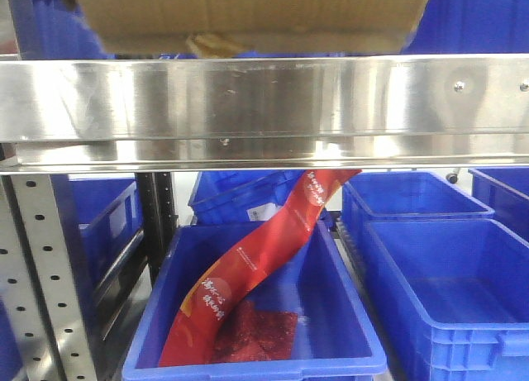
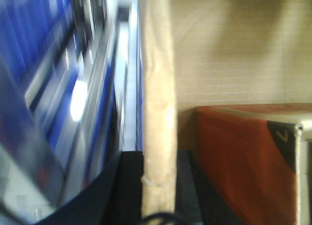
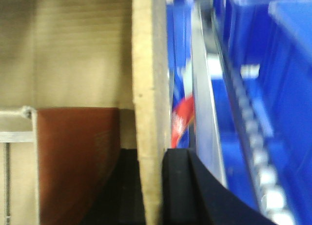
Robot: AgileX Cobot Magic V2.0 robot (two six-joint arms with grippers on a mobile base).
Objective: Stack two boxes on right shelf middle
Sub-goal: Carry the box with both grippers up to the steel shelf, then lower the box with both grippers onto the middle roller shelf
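Observation:
A brown cardboard box (image 1: 248,13) with a torn yellowish tape flap (image 1: 211,44) is at the top of the front view, just above the shiny steel shelf beam (image 1: 264,100). Whether it touches the shelf is not clear. My left gripper (image 2: 158,186) is shut on the box's left wall (image 2: 157,98), one black finger on each side. My right gripper (image 3: 152,186) is shut on its right wall (image 3: 148,78) in the same way. An orange-brown item (image 2: 243,156) lies inside the open box and also shows in the right wrist view (image 3: 78,156). I see no second box.
Below the shelf beam stand several blue plastic bins (image 1: 446,265). One bin (image 1: 331,315) holds a long red packet (image 1: 256,257). A perforated metal upright (image 1: 45,273) is at the lower left. More blue bins (image 1: 479,17) stand behind the box.

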